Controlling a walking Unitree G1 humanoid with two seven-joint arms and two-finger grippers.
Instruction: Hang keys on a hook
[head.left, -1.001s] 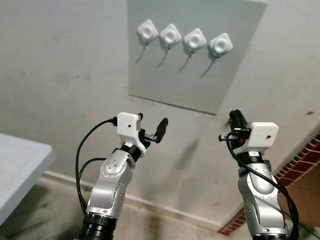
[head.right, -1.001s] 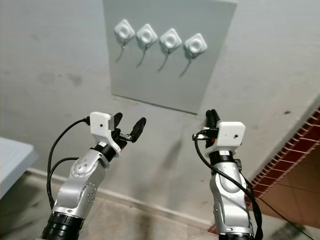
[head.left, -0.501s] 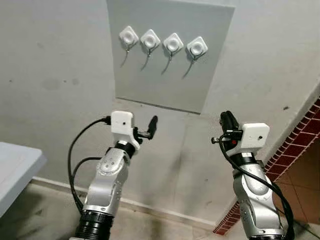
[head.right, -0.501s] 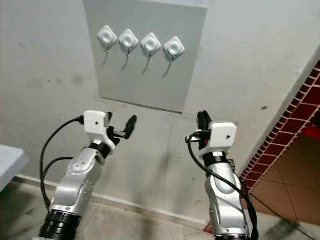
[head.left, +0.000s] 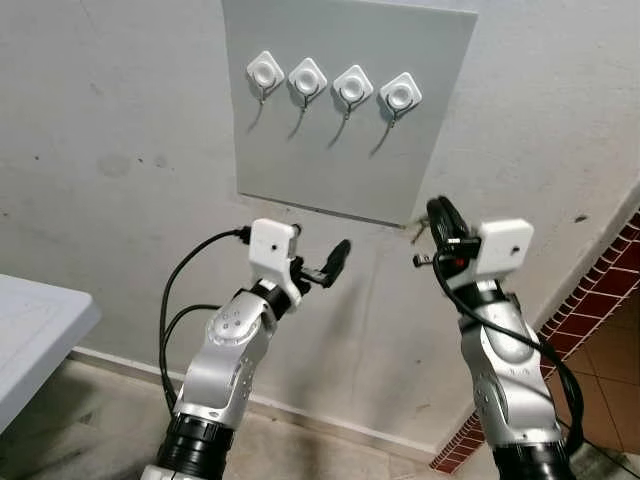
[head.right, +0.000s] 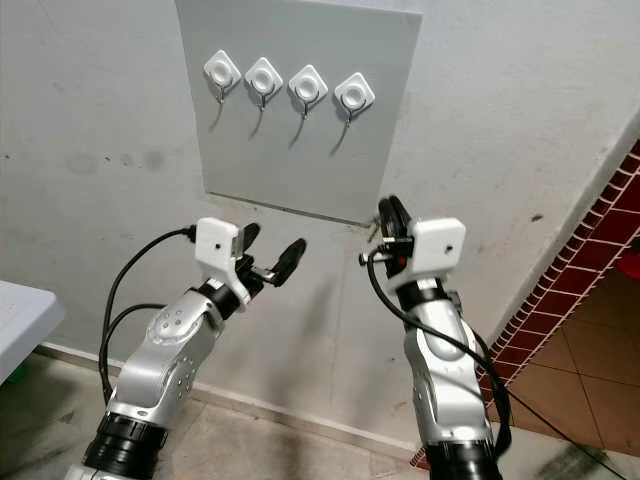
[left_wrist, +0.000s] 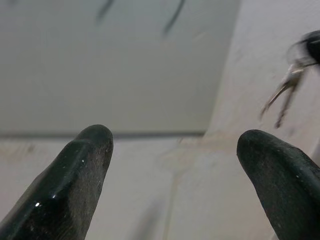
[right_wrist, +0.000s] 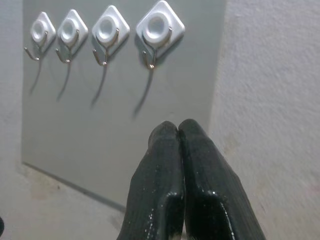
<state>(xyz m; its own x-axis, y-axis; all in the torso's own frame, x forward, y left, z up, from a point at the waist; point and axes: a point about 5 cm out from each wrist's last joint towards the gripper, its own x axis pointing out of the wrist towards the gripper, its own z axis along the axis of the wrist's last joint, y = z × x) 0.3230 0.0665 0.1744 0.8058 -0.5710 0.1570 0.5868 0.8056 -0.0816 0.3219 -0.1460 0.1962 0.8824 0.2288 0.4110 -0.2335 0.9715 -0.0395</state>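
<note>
Open air above the right hand (head.left: 436, 213) up to four bare hooks (head.left: 399, 95) on the grey panel (head.left: 300, 160); only wall (head.left: 120, 120) behind. Left hand (head.left: 318, 265) sits well clear beside it, white worktop (head.left: 30, 330) far off.

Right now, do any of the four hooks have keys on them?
No, all empty. The four hooks on the grey board hang bare; the keys dangle from the right claw below.

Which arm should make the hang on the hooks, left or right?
Right. The right tool is shut on the keys and sits just below the grey panel's corner, under the rightmost hook. The left tool is open and holds nothing.
</note>
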